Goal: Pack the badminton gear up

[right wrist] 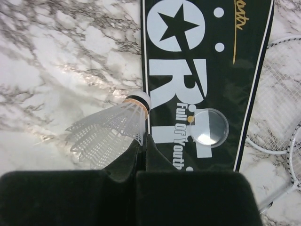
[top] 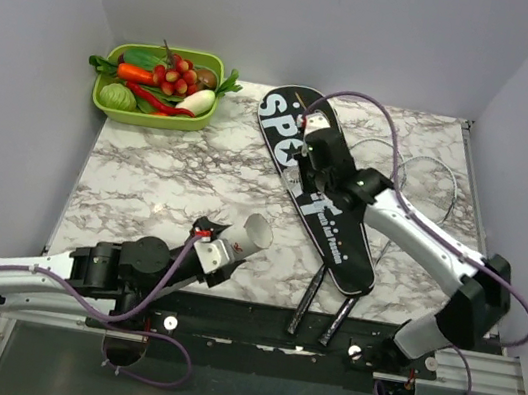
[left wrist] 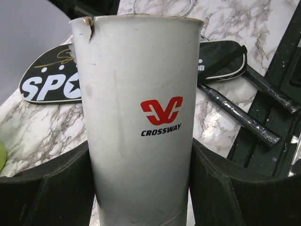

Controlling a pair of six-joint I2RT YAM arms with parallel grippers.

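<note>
My left gripper (top: pixel 218 251) is shut on the long white tube (top: pixel 242 239), which slants up with its open end toward the bag. In the left wrist view the tube (left wrist: pixel 141 94), printed CROSSWAY, stands between my fingers (left wrist: pixel 47 188). My right gripper (top: pixel 310 142) hovers over the black "SPORT" bag (top: pixel 335 225), shut on the skirt edge of a white shuttlecock (right wrist: pixel 110 134). The gripper (right wrist: pixel 142 141) pinches it beside the bag (right wrist: pixel 202 61). A clear round lid (right wrist: pixel 210 126) lies on the bag. Two black racket handles (top: pixel 307 301) stick out from under the bag's near end. The racket heads (right wrist: pixel 282 94) show to its right.
A green tray of toy vegetables (top: pixel 159 87) sits at the table's far left corner. Grey walls close in the left, back and right. The black rail (top: pixel 271 339) with the arm bases runs along the near edge, and the racket handles overhang it.
</note>
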